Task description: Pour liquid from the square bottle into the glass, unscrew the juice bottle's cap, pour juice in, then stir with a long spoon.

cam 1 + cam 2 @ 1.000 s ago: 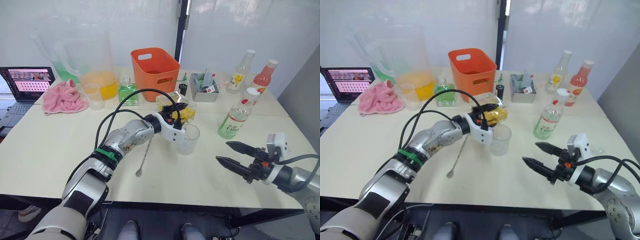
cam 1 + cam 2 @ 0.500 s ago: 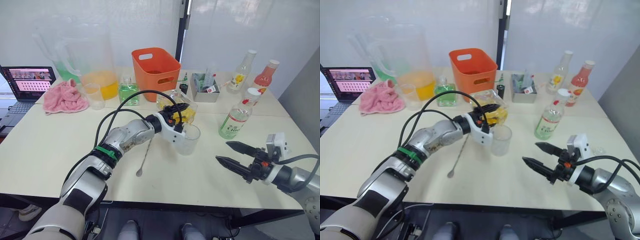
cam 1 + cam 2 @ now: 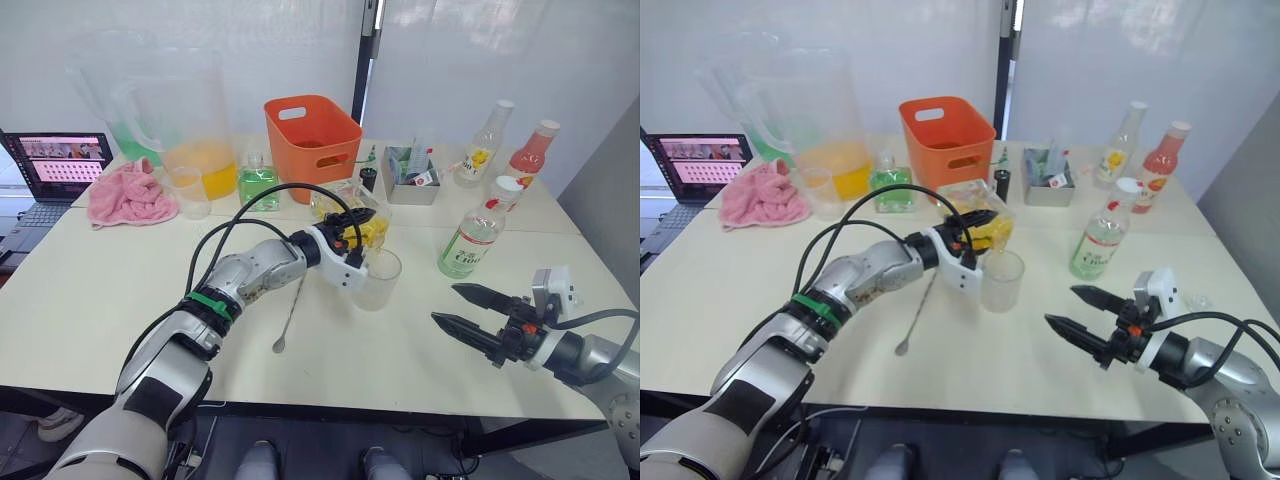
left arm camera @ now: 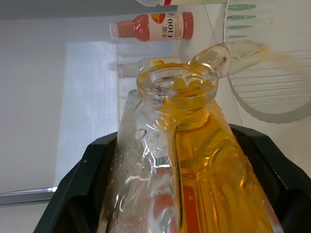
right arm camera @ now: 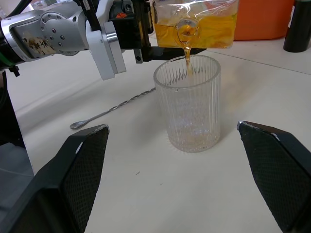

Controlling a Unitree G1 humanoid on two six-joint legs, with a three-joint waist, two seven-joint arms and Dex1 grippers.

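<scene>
Both grippers: left gripper (image 3: 975, 222) pinches square bottle (image 5: 197, 23), pouring into glass (image 5: 189, 103); right gripper (image 3: 1068, 311) spread

Along the far edge of the desk (image 3: 90, 300) I see an open laptop (image 3: 55, 170), a pink cloth (image 3: 128, 195), a large pitcher of orange liquid (image 3: 185, 125) and a small plastic cup (image 3: 187, 192). Mid-row stand a green-filled bottle (image 3: 257, 183), an orange basket (image 3: 311, 135) and a small grey tray of sachets (image 3: 412, 176). At far right, a yellow-labelled bottle (image 3: 484, 130) stands just beside a pink-red bottle (image 3: 531, 152).
</scene>
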